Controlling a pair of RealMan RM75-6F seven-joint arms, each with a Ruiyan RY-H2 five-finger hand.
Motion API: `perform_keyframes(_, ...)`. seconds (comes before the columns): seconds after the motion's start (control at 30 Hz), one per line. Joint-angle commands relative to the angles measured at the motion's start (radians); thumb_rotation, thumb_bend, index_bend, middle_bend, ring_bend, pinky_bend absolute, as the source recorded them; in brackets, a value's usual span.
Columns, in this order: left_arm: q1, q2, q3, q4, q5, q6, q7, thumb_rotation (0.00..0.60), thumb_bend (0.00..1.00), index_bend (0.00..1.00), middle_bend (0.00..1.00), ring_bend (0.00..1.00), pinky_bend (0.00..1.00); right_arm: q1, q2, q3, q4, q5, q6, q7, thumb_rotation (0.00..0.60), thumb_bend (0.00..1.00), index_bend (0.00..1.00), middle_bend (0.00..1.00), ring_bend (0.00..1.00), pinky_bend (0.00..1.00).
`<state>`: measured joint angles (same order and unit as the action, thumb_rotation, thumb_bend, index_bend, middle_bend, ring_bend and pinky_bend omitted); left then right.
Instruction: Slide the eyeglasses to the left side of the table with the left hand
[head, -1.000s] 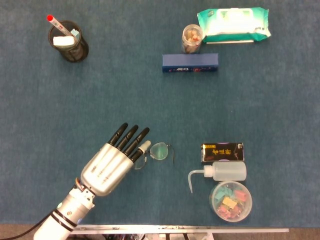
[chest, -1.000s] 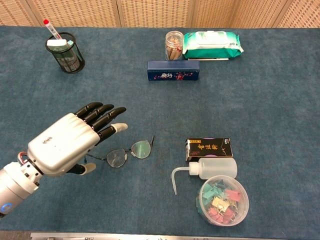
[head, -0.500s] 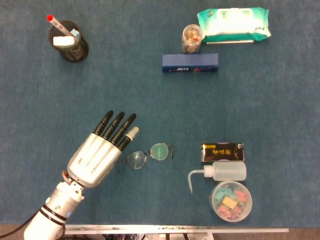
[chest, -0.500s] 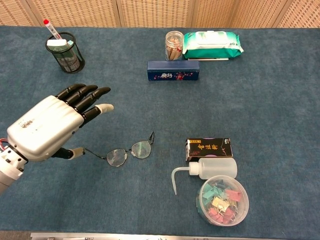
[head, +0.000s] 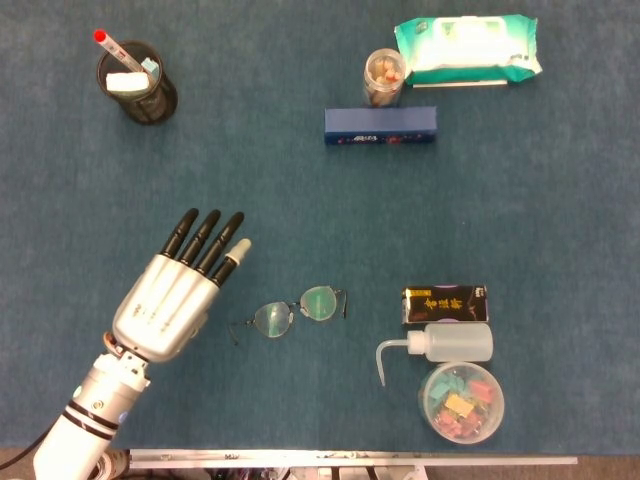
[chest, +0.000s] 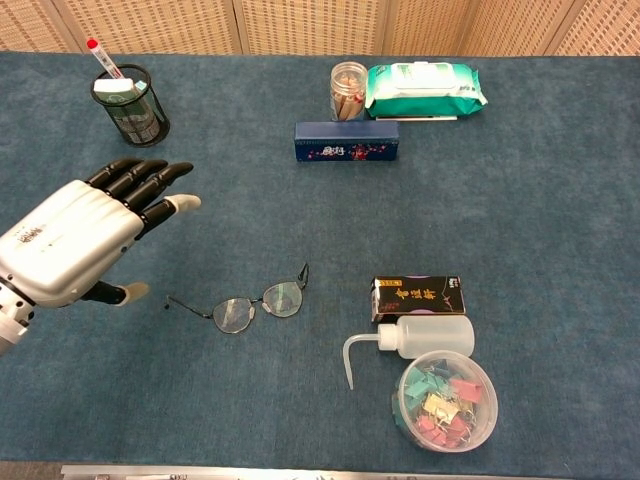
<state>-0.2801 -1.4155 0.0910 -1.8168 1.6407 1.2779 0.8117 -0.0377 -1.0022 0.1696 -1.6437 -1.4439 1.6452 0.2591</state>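
The left hand (chest: 75, 240) is cut off at the wrist by the chest view's left edge; its palm faces away.

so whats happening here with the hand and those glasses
The robot's left hand hovers open over the blue table, off to the left of the eyeglasses and not touching them. The eyeglasses lie near the table's middle, left of a black box and a squeeze bottle. The right hand is not in view.
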Motion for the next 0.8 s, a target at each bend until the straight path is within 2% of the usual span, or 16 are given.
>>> perform_keyframes(0.03, 0.006, 0.012, 0.001, 0.003, -0.016, -0.007, 0.019, 0.6, 0.12, 0.15, 0.0, 0.0, 0.08, 0.0, 0.0, 0.0, 0.0, 0.001, 0.001, 0.001, 0.6, 0.0, 0.36, 0.37, 0.27, 0.45)
perform_keyframes(0.43, 0.003, 0.065, 0.045, -0.068, -0.049, -0.079, 0.001, 0.6, 0.12, 0.15, 0.0, 0.0, 0.08, 0.003, -0.001, -0.001, -0.001, 0.002, -0.006, -0.003, 0.6, 0.0, 0.36, 0.37, 0.27, 0.45)
perform_keyframes(0.8, -0.023, 0.071, 0.053, -0.112, -0.043, -0.131, -0.17, 0.6, 0.12, 0.15, 0.0, 0.0, 0.08, 0.003, 0.0, -0.001, 0.0, 0.003, -0.008, 0.0, 0.6, 0.0, 0.36, 0.37, 0.27, 0.45)
